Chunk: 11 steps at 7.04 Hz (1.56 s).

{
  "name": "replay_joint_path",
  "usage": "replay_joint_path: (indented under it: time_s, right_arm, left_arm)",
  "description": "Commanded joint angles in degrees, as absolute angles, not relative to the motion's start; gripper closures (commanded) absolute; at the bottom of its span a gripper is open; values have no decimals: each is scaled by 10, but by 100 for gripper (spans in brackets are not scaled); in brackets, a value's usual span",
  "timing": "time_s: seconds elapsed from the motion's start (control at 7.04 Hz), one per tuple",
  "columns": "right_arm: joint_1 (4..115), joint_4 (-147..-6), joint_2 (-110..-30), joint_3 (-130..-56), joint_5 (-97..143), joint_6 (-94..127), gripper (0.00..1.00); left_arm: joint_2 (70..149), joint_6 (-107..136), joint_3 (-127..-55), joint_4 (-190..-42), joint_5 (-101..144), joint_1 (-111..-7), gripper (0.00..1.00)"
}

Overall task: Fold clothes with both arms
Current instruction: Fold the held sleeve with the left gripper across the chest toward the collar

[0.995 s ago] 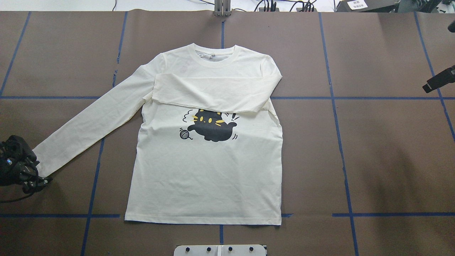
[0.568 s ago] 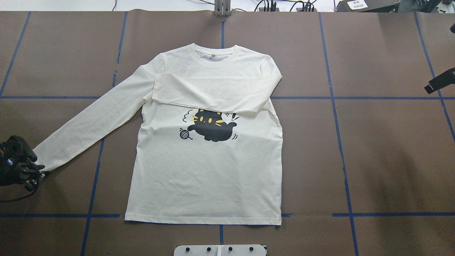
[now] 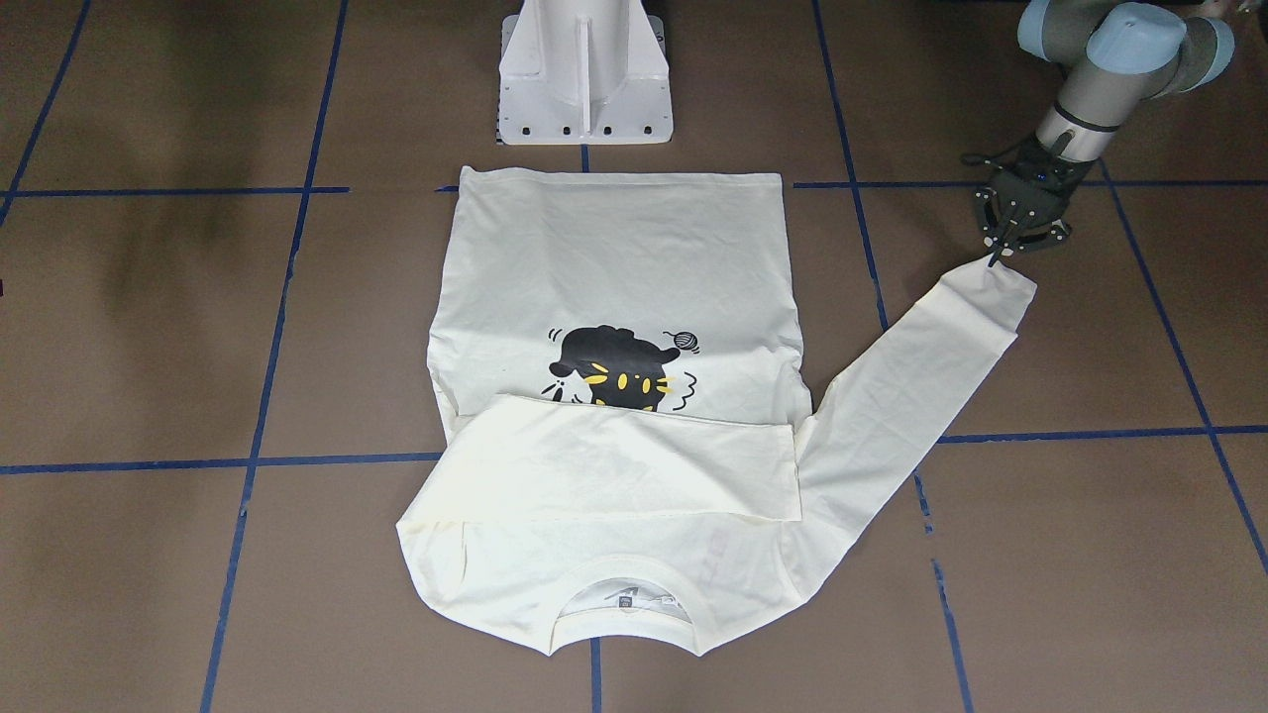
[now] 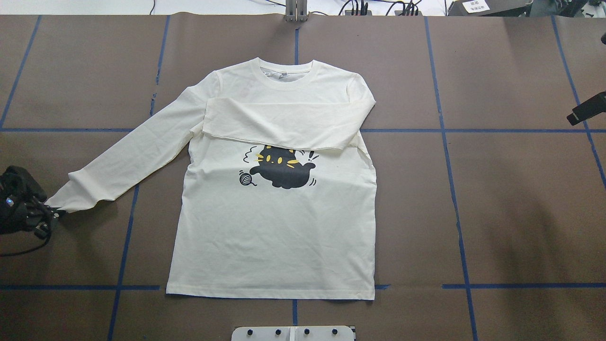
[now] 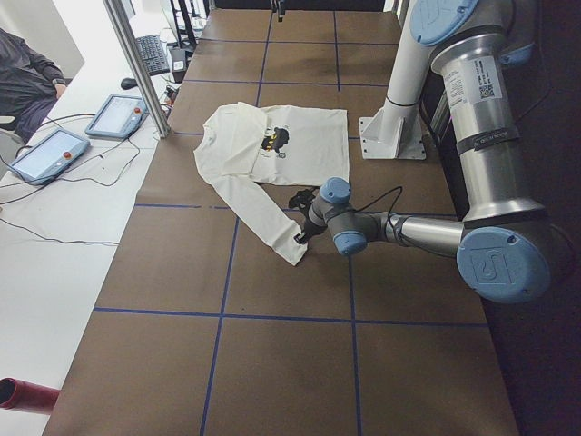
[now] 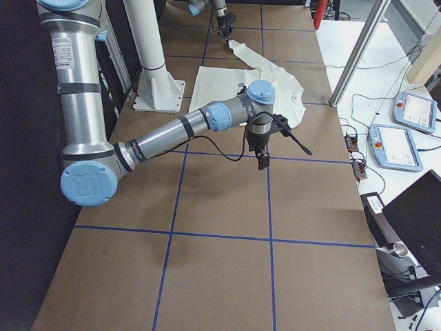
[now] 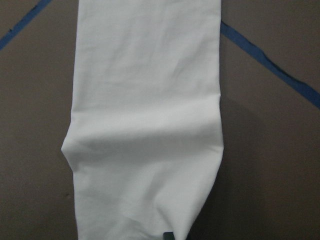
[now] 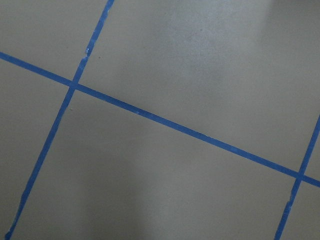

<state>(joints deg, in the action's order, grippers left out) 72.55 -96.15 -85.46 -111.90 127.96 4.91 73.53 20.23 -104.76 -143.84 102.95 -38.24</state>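
Note:
The cream-white T-shirt [image 4: 270, 237] lies flat on the brown table, cat print [image 4: 279, 168] facing up. One sleeve [image 4: 284, 125] is folded across the chest. The other sleeve [image 4: 128, 161] stretches out toward my left gripper [image 4: 49, 215], which is shut on the cuff corner [image 3: 994, 259] and holds it slightly off the table. In the left wrist view that sleeve [image 7: 150, 100] runs down the middle of the frame, buckled near the cuff. My right gripper [image 6: 262, 160] hangs over bare table far from the shirt. It is open.
The white pedestal base [image 3: 584, 89] stands just behind the shirt's hem. Blue tape lines [image 8: 165, 120] grid the table. A metal post [image 5: 136, 64] and tablets [image 5: 118, 113] are on a side bench, where a person [image 5: 23, 82] sits.
My left gripper has risen and shifted toward the shirt with the cuff in it, so the sleeve now buckles near its end. The right arm's black end has drifted slightly outward.

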Motion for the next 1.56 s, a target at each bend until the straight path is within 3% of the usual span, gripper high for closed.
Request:
replay_joint_path:
  time_s: [0.0,0.57,0.85,1.14,1.42]
  right_arm:
    - [730,-962,-854,-1118,1281,51,0]
    - [736,-962,-856,-1119,1281,52,0]
    - [738,-962,-854,-1119,1281,54,0]
    - [744,-962,-855,-1118,1279,51,0]
    - [748,-962,-858,-1117,1279,49,0]
  left_arm:
    - [834,200,-1052,-1358,1060,-476,100]
    - [1092,226,-1043,-1141,1046,-540,100]
    - [1280,377,-987,-998,1007,-521,100]
    - [1433,504,-860,-983,904,-420,100]
    - [1448,517,-842,-1007,759,-302,100]
